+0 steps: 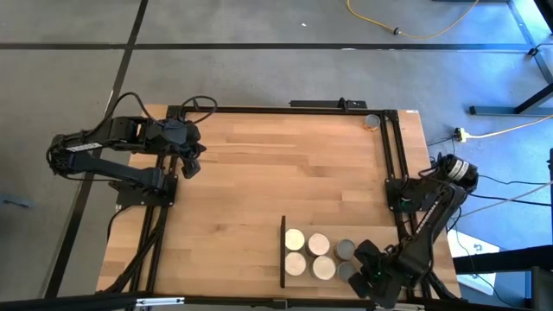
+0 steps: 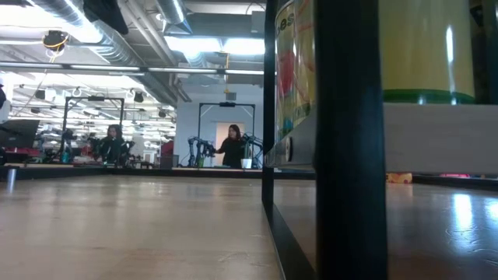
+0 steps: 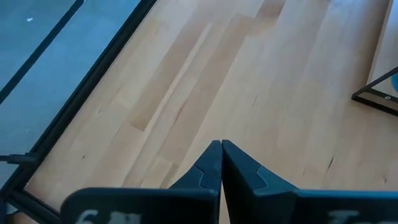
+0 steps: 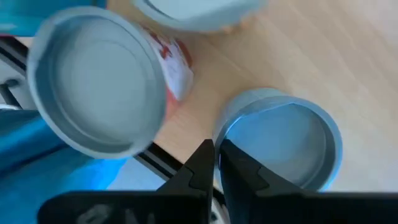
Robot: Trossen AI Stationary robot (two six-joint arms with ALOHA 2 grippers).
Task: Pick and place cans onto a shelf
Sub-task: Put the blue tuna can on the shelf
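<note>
Pale wood planking covers the desk point(image 1: 285, 173), which sits inside a thin black frame; grey floor with dark seam lines surrounds it, and a yellow cable point(image 1: 415, 30) loops across the floor beyond the far edge. The shelf point(image 1: 315, 255) lies at the desk's near edge toward the right, its black upright edge point(image 1: 283, 250) on the short side facing the left arm. Four cream-topped cans point(image 1: 295, 239) stand on it in a square, and two grey-topped cans point(image 1: 345, 250) stand just beside them toward the right arm.

The right hand point(image 1: 367, 269) hangs low at the near right corner, right beside the grey-topped cans; its wrist view shows the fingers point(image 4: 202, 165) pressed together, tips at the rim of one grey can point(image 4: 280, 143), with another can point(image 4: 99, 93) close by. The left hand point(image 1: 188, 164) waits over the far left part of the desk, fingers point(image 3: 208, 165) together above bare wood.

From desk height, the black upright and a can's label point(image 2: 292, 70) fill the right side. Behind stretches a lit workshop with ceiling ducts, and two people point(image 2: 232, 145) by other equipment.
</note>
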